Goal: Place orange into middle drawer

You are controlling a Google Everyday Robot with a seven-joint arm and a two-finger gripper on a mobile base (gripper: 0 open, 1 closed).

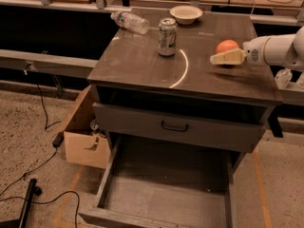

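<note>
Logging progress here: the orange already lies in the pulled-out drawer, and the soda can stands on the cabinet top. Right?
Not quite. The camera view shows the orange on the cabinet top, right by the gripper, not in the middle drawer. The soda can does stand on top.

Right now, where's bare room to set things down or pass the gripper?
Free: visible floor of the middle drawer; front-left tabletop, between soda can and front edge. Crowded: back edge with bottle and bowl; right side, where the gripper sits beside the orange.
</note>
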